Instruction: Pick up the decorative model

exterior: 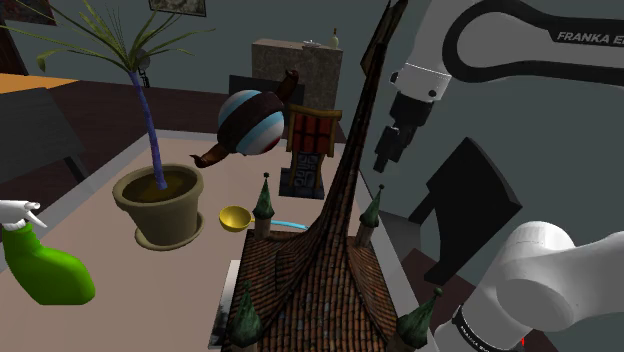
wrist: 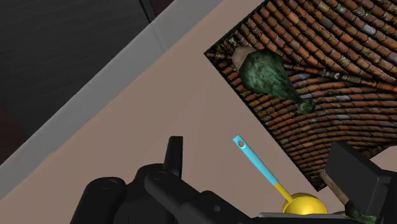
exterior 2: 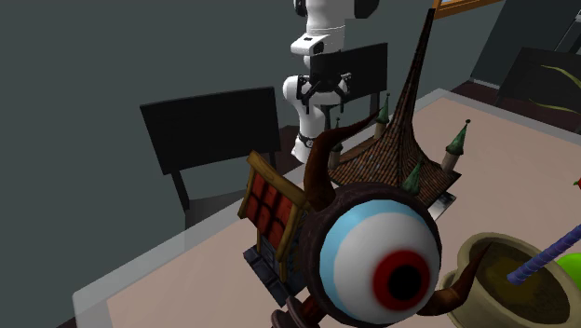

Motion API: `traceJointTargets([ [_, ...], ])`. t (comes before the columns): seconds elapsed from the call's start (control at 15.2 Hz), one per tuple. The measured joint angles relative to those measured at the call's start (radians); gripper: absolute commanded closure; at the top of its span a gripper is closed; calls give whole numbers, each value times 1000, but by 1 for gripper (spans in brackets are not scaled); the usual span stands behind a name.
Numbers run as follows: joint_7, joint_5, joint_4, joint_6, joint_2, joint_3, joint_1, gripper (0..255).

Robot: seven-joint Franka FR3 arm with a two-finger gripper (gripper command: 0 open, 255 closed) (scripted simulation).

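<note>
A large model building with a brown tiled roof (exterior: 320, 270), a steep spire and green corner turrets stands on the table near the stand; it also shows in the second exterior view (exterior 2: 396, 140). My gripper (exterior: 386, 155) hangs open and empty in the air just to the shoulder view's right of the spire, touching nothing. In the wrist view its fingers (wrist: 173, 153) stand wide apart above the tabletop and the yellow spoon, with one roof corner and a green turret (wrist: 270, 73) beyond them. The second exterior view has the gripper (exterior 2: 322, 101) behind the roof.
On the table (exterior: 100, 190) stand a horned striped eyeball figure (exterior: 250, 122), a red lantern-like box (exterior: 310, 150), a potted plant (exterior: 160, 205), a green spray bottle (exterior: 45, 270) and a yellow spoon (wrist: 302, 205) with a blue handle. A black chair (exterior 2: 209, 135) stands by the table's edge.
</note>
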Motion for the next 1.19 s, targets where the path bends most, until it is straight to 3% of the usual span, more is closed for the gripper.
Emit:
traceJointTargets([
  [0.2,-33,-12,35,3,47,-19,-1,0],
  [0.46,-141,-44,174,-16,198,-80,-3,0],
  [1.19,-440,-56,697,-155,667,-204,-1,0],
])
